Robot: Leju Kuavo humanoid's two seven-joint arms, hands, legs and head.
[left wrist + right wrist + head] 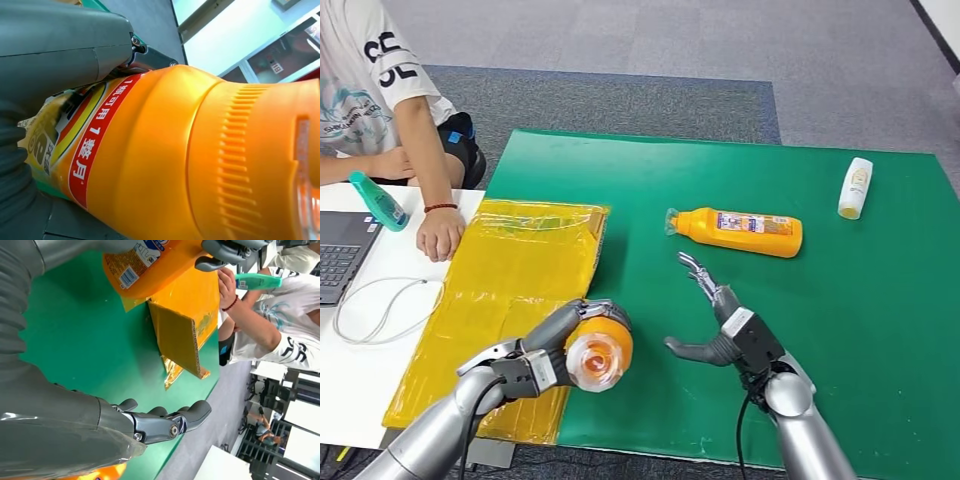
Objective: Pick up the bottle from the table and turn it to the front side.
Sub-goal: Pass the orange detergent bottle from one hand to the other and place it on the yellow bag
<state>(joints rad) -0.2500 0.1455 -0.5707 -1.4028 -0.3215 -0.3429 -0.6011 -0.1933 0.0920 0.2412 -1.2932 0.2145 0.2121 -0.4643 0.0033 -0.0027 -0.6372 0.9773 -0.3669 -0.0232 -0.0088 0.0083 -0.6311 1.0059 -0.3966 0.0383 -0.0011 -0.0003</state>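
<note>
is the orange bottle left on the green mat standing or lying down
Lying down: the orange bottle rests on its side on the green mat, cap toward the yellow sheet.

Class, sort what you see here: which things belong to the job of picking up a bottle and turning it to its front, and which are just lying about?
Part of the job:
orange bottle, held in the left hand
right hand, open

Lying about:
second orange bottle
white bottle
yellow sheet
teal bottle
laptop
white cable

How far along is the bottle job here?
Pickup looks done: the left hand holds an orange bottle off the mat, cap toward the camera. The right hand is open, holding nothing. Left: whether the front faces forward cannot be told. A second orange bottle lies untouched.
</note>
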